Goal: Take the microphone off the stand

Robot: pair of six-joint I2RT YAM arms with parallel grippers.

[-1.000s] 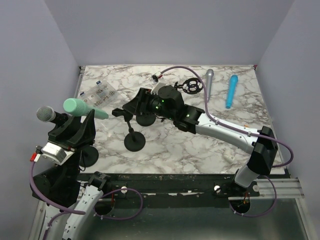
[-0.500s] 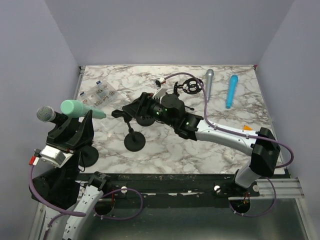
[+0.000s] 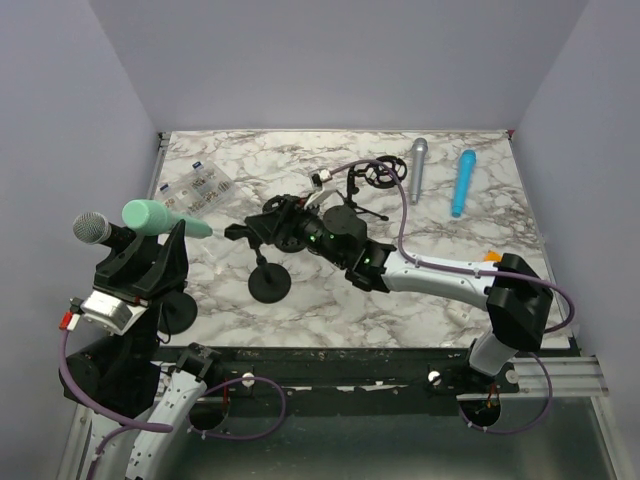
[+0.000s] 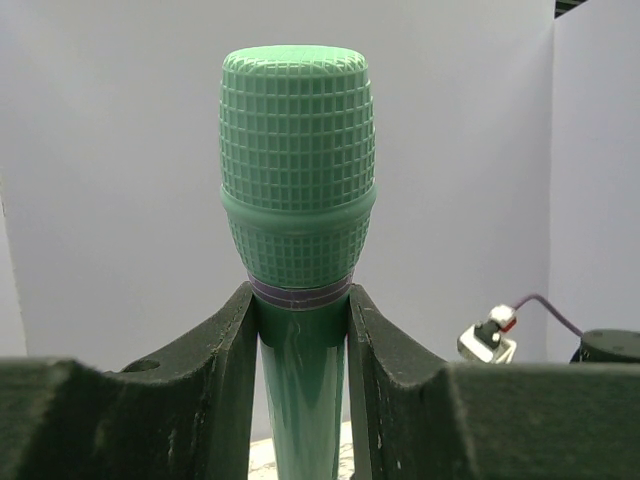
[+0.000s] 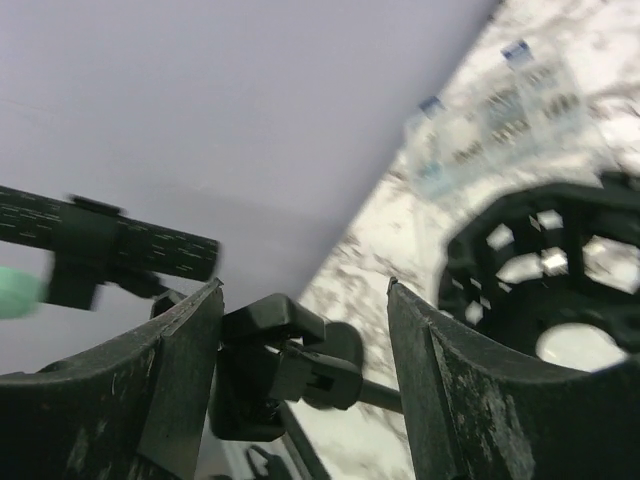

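Observation:
My left gripper is shut on a green microphone and holds it in the air over the table's left edge. In the left wrist view the fingers clamp the green microphone just below its mesh head. A small black stand with a round base stands left of centre, and its clip holds nothing. My right gripper is open, with its jaws on either side of that clip and not touching it.
A second microphone with a grey mesh head sits on another stand by my left arm. A grey microphone, a blue one and a shock mount lie at the back right. A plastic box lies at the back left.
My right gripper has turned a little, and its open jaws still straddle the stand's clip. My left gripper with the green microphone has hardly moved.

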